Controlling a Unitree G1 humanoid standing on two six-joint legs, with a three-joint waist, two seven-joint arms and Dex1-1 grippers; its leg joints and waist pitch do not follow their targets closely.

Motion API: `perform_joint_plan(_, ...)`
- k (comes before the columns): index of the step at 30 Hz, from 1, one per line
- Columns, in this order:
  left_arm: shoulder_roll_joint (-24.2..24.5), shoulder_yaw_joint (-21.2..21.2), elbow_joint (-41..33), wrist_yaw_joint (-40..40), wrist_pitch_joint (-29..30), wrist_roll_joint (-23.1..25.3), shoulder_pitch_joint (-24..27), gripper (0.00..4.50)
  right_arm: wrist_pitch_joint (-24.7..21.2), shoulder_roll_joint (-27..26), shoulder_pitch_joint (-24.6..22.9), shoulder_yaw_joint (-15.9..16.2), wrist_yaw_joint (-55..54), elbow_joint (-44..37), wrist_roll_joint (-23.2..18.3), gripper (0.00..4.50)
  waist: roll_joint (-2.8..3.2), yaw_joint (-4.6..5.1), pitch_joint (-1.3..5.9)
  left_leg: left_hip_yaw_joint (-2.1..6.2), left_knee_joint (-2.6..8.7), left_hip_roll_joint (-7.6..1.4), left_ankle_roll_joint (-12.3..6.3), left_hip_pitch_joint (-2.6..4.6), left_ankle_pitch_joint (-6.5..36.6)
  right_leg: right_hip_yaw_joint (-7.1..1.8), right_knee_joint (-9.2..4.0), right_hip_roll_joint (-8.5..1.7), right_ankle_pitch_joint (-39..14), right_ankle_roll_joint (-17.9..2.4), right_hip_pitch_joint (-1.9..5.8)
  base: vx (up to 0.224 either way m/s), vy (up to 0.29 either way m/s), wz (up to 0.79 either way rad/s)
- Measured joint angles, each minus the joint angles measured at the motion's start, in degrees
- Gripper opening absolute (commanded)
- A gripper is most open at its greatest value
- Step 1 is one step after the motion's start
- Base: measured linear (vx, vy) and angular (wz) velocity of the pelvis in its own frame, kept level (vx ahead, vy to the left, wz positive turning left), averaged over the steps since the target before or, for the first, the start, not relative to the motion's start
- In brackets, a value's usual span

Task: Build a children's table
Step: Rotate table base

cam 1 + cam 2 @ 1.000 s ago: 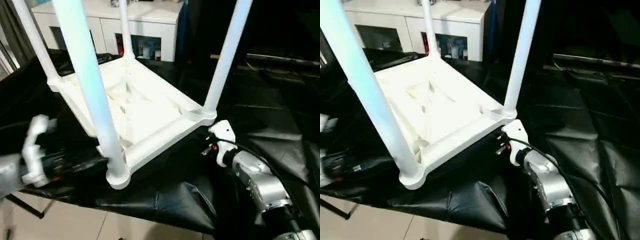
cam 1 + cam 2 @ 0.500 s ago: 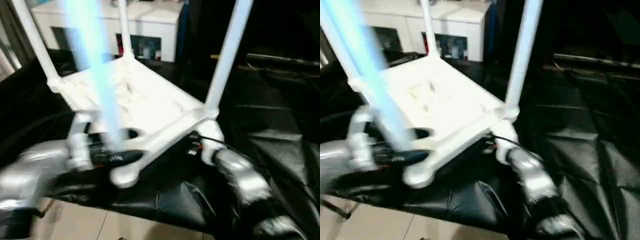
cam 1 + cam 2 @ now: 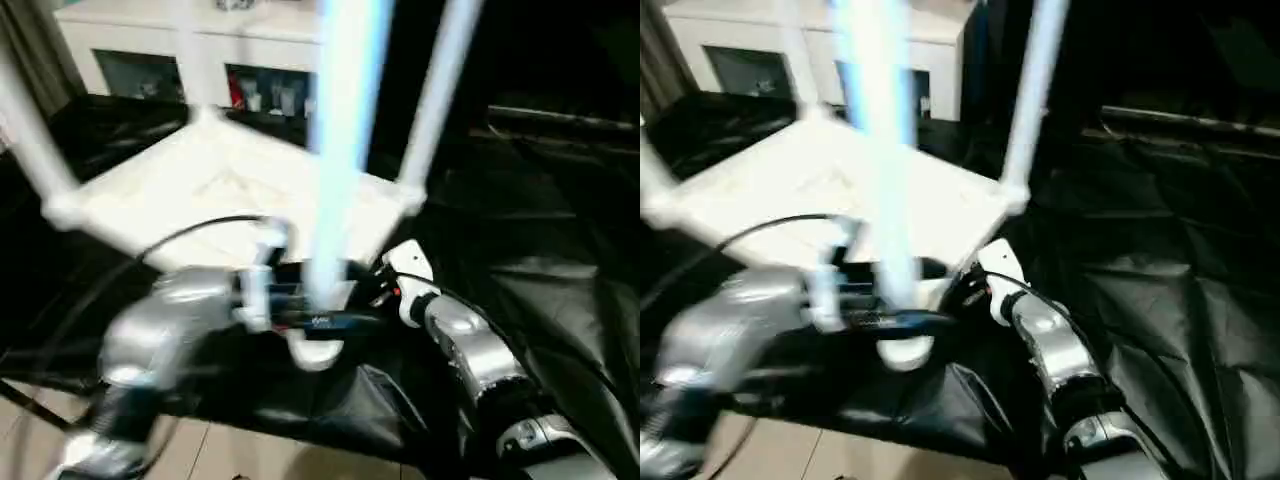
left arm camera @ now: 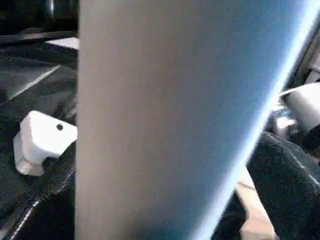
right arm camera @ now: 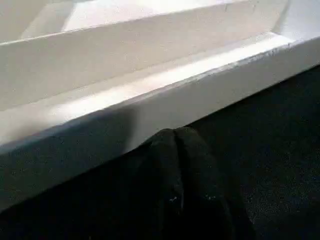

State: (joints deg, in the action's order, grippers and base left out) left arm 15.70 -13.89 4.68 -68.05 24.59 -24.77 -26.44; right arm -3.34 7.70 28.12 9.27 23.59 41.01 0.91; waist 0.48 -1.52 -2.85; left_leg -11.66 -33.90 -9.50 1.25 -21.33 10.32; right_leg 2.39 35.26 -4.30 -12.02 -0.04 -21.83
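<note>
1. I am finding no text, label, brand, number or sign that I can read in any view.
2. I am seeing faint pale marks on the side of my left gripper [image 3: 330, 322], but they are too blurred to make out as letters.
</note>
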Motion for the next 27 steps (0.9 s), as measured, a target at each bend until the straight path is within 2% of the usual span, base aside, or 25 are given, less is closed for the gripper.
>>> perform_joint_plan(8,-2.46,-1.24,8.9,5.1,-7.18,6.48,-2.23,4.5,1.55,-0.2,0.13,-0.54,0.79,0.72,-0.07,0.04,0.14,-0.03,-0.07,0.0,0.0,-0.05,0.0,-0.04,0.0,0.05,0.01,0.01,0.01,-0.02,-0.04,0.0,0.0,0.0)
perform_joint_plan(21,-7.46,-1.1,14.65,7.22,-12.26,8.78,-3.66,4.5,3.22,-0.5,0.13,-1.99,4.31,2.46,-1.34,0.04,0.11,-0.3,-0.1,0.0,-0.03,-0.07,-0.01,-0.06,0.0,0.09,-0.02,0.01,0.06,-0.09,-0.03,0.0,0.0,0.0)
perform_joint_plan(27,-8.28,-1.58,18.28,8.77,-15.76,10.73,-5.82,4.5,3.6,-0.49,0.73,-2.47,0.81,3.24,-0.91,0.04,0.47,-0.54,-0.29,0.0,-0.07,-0.06,-0.02,-0.06,-0.01,0.08,-0.01,-0.01,0.09,-0.14,-0.02,0.0,0.0,0.0)
